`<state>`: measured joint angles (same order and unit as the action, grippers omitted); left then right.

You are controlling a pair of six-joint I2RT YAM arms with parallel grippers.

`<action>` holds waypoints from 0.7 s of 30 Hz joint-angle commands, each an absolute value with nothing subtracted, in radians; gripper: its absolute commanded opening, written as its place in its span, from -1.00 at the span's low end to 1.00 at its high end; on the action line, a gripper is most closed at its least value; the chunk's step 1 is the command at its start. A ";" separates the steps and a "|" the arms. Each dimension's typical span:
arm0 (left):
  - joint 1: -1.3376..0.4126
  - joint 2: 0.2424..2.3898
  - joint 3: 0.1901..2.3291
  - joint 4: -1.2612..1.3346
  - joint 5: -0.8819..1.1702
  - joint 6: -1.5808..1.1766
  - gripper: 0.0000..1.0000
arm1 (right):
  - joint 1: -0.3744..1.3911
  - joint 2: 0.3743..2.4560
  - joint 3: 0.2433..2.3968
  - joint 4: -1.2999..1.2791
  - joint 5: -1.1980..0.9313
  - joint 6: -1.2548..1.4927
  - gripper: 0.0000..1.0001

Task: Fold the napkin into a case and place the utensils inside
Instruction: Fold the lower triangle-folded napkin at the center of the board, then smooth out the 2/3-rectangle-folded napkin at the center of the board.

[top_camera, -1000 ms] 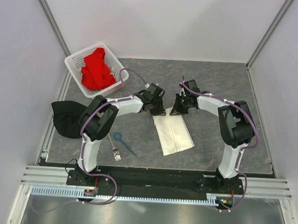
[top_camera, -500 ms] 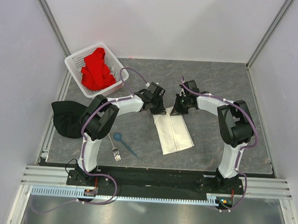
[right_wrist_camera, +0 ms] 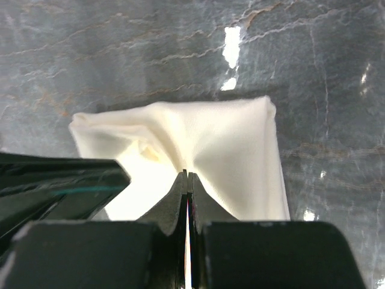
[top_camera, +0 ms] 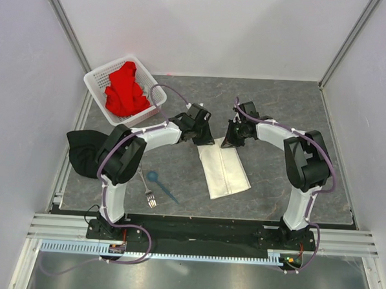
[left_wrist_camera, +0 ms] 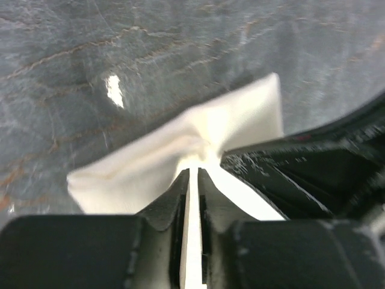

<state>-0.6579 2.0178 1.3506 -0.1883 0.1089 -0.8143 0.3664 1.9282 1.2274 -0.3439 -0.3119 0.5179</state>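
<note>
A: Two holds on the napkin?
B: No. The right pincer is squeezed flat above its far edge. The left pincer is a thin slit apart, with nothing pinched between its tips.
A: Where's it lying?
B: Folded on the table, with the fork and spoon apart to its left.

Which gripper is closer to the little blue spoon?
The left. The left gripper is at the far left corner of the napkin, up and right of the blue spoon. The right gripper is at the napkin's other far corner, farther away.
</note>
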 commanded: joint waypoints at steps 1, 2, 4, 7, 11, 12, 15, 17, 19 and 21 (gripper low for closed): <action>-0.679 1.879 1.313 -0.169 0.141 -0.776 -0.58 | 0.365 1.819 1.278 -0.399 -0.305 0.499 -1.00; -0.686 1.855 1.302 -0.169 0.153 -0.779 -0.57 | 0.365 1.787 1.270 -0.414 -0.308 0.497 -0.99; -0.706 1.830 1.263 -0.167 0.164 -0.793 -0.56 | 0.365 1.747 1.229 -0.425 -0.307 0.495 -0.94; -0.736 1.804 1.220 -0.161 0.158 -0.802 -0.56 | 0.365 1.669 1.142 -0.426 -0.314 0.495 -0.92; -0.746 1.838 1.227 -0.143 0.144 -0.808 -0.65 | 0.365 1.582 1.026 -0.375 -0.327 0.509 -1.00; -0.746 1.850 1.251 -0.143 0.137 -0.807 -0.67 | 0.365 1.575 0.991 -0.367 -0.331 0.508 -1.00; -0.746 1.910 1.323 -0.150 0.124 -0.793 -0.73 | 0.365 1.574 0.957 -0.356 -0.339 0.492 -1.00; -0.744 1.960 1.360 -0.170 0.104 -0.781 -0.77 | 0.365 1.574 0.947 -0.342 -0.341 0.492 -1.00; -0.742 2.009 1.419 -0.192 0.089 -0.764 -0.79 | 0.365 1.574 0.931 -0.330 -0.350 0.491 -1.00; -0.735 2.035 1.454 -0.213 0.083 -0.761 -0.81 | 0.364 1.575 0.920 -0.319 -0.350 0.489 -1.00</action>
<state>-0.7456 1.9808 1.3602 -0.1886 0.1226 -0.8104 0.3664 1.5837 0.9333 -0.3771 -0.3286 0.5053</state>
